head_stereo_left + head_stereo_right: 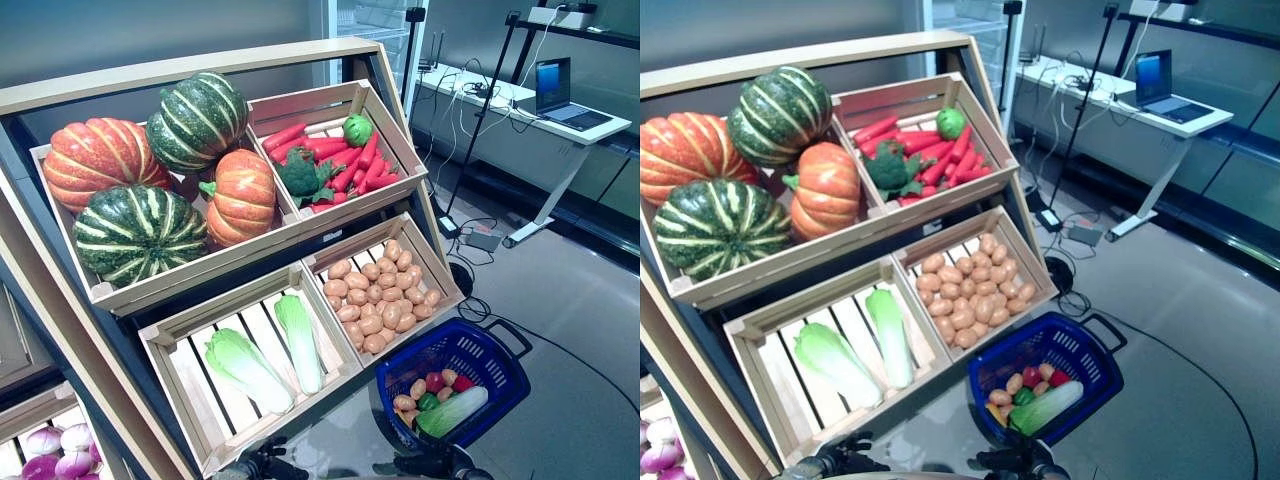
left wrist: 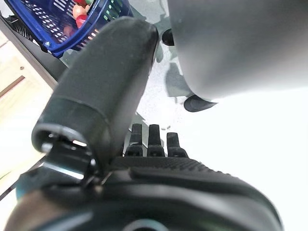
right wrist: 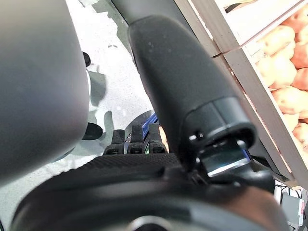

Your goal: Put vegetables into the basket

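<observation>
Cabbages (image 1: pixel 262 358) lie in the lower-centre crate, judged light, soft-leaved, best gripped round the firm white stalk; basket (image 1: pixel 455 350) at lower right holds some vegetables; left hand (image 2: pixel 154 144) and right hand (image 3: pixel 134 139) hang slack-fingered, empty.

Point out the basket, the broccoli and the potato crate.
basket (image 1: pixel 500 352): left eye view, far rim.
broccoli (image 1: pixel 297 172): left eye view, the green head.
potato crate (image 1: pixel 437 262): left eye view, right side wall.
</observation>
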`<state>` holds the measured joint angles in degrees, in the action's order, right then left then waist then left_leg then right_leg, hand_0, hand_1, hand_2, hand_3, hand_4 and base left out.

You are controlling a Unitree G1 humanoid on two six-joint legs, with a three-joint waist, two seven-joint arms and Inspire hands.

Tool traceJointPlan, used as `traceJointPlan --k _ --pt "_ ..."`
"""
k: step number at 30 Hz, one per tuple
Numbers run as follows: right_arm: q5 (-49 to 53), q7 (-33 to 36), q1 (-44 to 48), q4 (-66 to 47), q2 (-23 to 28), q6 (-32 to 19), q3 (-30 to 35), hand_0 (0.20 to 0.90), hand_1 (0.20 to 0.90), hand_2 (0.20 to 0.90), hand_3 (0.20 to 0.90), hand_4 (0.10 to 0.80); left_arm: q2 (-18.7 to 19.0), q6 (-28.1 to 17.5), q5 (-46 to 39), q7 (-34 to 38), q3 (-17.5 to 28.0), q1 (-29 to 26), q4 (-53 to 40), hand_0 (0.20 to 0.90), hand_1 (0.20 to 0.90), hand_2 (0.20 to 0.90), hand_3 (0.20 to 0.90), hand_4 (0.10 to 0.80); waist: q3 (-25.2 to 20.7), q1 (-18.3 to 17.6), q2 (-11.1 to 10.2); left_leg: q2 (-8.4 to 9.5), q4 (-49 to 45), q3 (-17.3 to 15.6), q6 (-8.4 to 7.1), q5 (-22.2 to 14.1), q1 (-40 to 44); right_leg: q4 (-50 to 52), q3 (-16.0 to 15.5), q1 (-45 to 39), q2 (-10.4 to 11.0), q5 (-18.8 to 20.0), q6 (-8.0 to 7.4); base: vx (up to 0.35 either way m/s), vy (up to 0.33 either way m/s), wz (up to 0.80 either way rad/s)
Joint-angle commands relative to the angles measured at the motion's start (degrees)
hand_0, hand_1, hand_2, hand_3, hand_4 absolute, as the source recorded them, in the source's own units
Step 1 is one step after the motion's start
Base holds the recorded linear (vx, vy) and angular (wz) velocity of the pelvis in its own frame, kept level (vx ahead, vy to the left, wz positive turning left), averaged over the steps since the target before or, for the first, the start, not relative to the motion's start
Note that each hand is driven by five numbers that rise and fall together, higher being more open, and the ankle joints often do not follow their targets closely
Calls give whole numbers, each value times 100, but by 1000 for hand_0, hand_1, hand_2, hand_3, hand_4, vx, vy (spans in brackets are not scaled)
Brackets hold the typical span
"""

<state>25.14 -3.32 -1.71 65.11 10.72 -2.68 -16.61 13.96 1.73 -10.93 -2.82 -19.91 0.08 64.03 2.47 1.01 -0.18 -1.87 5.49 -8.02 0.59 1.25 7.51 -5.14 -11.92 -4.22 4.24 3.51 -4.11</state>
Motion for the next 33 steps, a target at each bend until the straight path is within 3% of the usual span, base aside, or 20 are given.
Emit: traceJointPlan --k 1,12,18,22,27,33 --pt "58 -98 378 77 -7 -227 -65 900 900 900 900 800 -98 -14 159 127 -112 -450 156 900 900 900 900 800 203 -12 -104 -18 -217 204 -208 -382 -9 104 -53 -344 396 -213 -368 0 0 0" --pt "92 -79 377 104 -23 -248 -55 900 900 900 900 800 -127 57 235 258 -126 -447 320 900 900 900 900 800 176 -72 -88 -13 -182 174 -205 -378 43 71 17 -358 378 -192 -374 0 0 0" --pt "118 -81 366 153 -49 -274 -46 900 900 900 900 800 -128 -227 328 135 -153 -434 285 900 900 900 900 800 179 -98 -77 -23 -165 149 -216 -360 36 70 45 -330 368 -182 -373 0 0 0" --pt "108 -26 376 16 -28 -218 -78 900 900 900 900 800 -79 -434 107 -166 -255 -522 -261 900 900 900 900 800 218 -128 -54 -27 -176 129 -215 -353 -2 89 95 -269 358 -171 -378 -17 -9 -1" --pt "142 -2 368 -138 2 -105 -155 900 900 900 900 800 91 -551 419 -410 -530 -597 -1022 900 900 900 900 800 275 -178 -30 -36 -145 107 -224 -324 -2 90 151 -237 339 -156 -379 0 0 0" --pt "170 125 327 -408 103 42 -252 900 900 900 900 800 590 20 -527 -1245 -848 -805 -3160 900 900 900 900 800 372 -205 66 -66 -91 89 -237 -269 -76 48 166 -150 324 -107 -389 -44 -7 -3"
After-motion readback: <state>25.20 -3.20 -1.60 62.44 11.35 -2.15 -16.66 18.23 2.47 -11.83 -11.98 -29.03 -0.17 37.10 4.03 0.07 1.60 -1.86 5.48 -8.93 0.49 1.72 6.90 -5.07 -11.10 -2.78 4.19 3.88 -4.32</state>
